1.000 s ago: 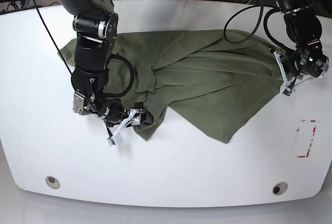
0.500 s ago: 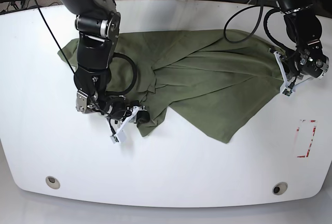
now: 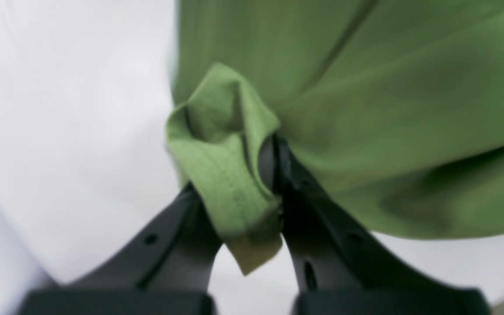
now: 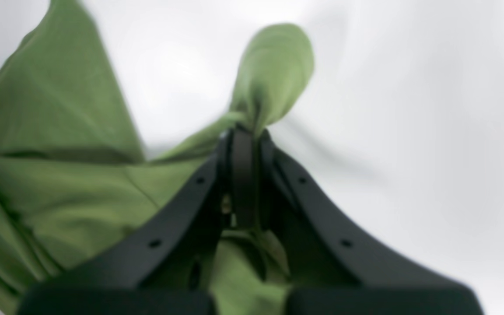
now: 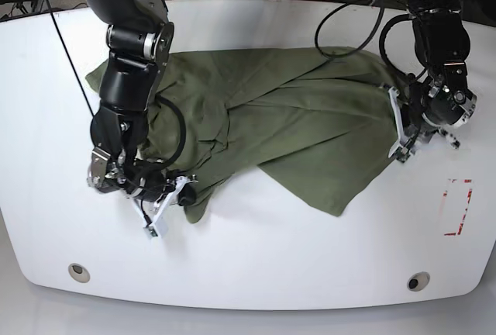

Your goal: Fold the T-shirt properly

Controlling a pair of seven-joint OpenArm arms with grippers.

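Both grippers are clamped on cloth: the left gripper (image 3: 269, 175) pinches a hemmed fold of the T-shirt (image 5: 294, 118), and the right gripper (image 4: 243, 144) is closed tight on a bunched tip of the same garment.

In the base view the shirt lies crumpled across the upper middle of the white table (image 5: 310, 257), stretched from the right gripper (image 5: 180, 194) at about eight o'clock to the left gripper (image 5: 403, 137) at about three o'clock, with one loose corner hanging toward five o'clock.

Judged from this, the shirt is not yet spread flat, so the task looks to be at an early stage.

The risks lie in the grips. Each holds only a small wad of soft cotton, which could slide out if the arms pull apart hard. The right gripper appears to hold several layers at once, so spreading from there may drag hidden folds along and leave the cloth twisted. Uneven pulling could also tow the whole garment toward one table edge. The wrist views are blurred, so how deep the cloth sits between the jaws cannot be told.
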